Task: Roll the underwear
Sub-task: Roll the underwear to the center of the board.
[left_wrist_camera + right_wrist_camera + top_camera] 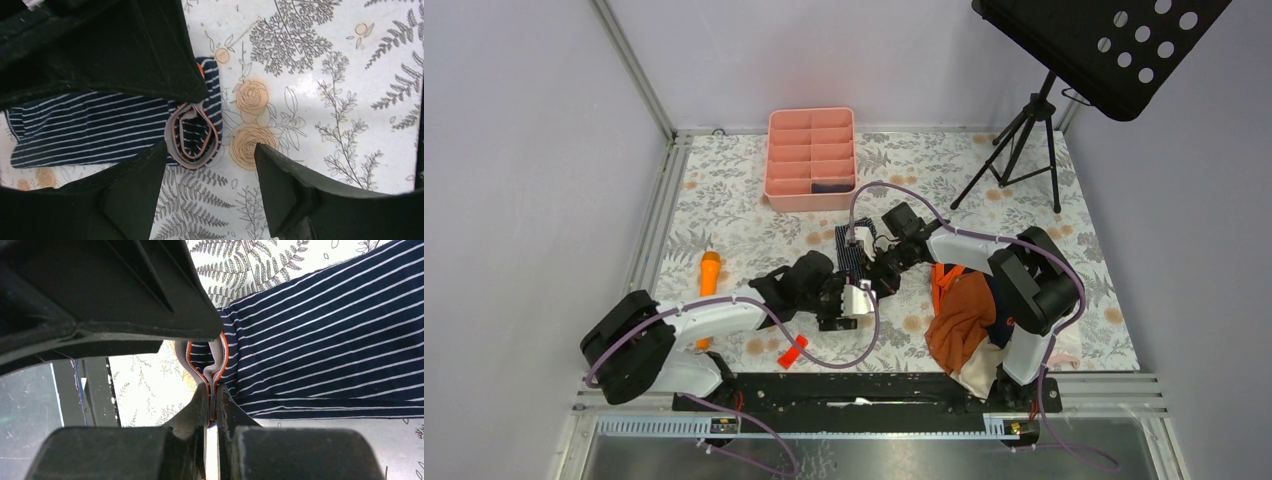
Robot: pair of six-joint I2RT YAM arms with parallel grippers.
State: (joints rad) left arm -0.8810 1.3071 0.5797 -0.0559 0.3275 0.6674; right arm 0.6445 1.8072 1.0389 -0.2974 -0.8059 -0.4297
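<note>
So the striped underwear is lying on the flowery table, roughly in the middle. It's sitting near the pink tray on the side facing the arms, and left of the orange garment. The right gripper is pinching the grey, orange-edged waistband at the end closest to the arms, jaws pressed tight together on it, and the band is standing up in a little loop right there. The left gripper is hanging over that same loop with its fingers spread wide, one on each side of it; can't tell if the tips are touching the table. The rest of the fabric is lying flat, stretching away from the pinched end.
</note>
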